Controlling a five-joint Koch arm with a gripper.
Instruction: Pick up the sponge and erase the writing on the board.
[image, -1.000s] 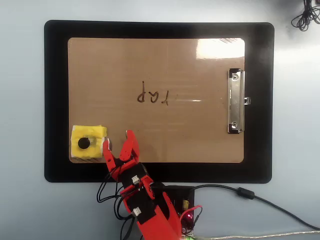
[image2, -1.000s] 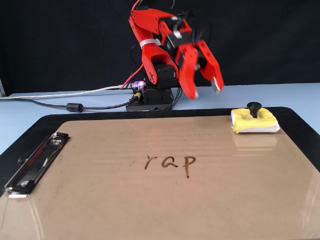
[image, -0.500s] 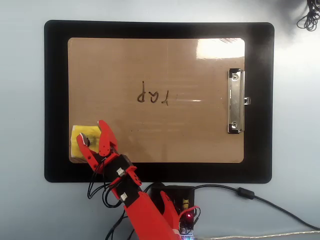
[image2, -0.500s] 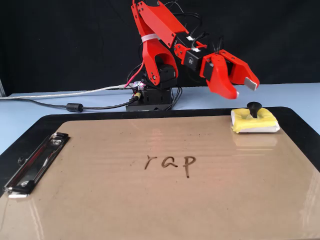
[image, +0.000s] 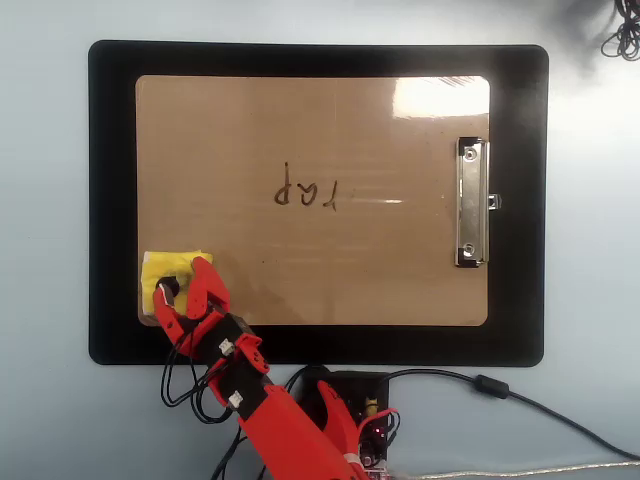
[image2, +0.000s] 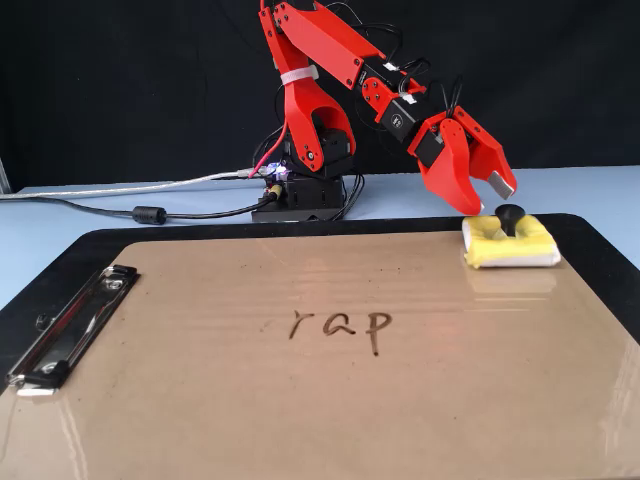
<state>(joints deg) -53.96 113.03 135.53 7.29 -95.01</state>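
Hung spread-jawed, the red gripper (image2: 490, 203) just above the small yellow sponge block (image2: 508, 243) at a corner of the glossy tan clipboard (image2: 300, 400). Best lowered straight, jaws straddling the black knob (image2: 510, 215), then closed squarely.
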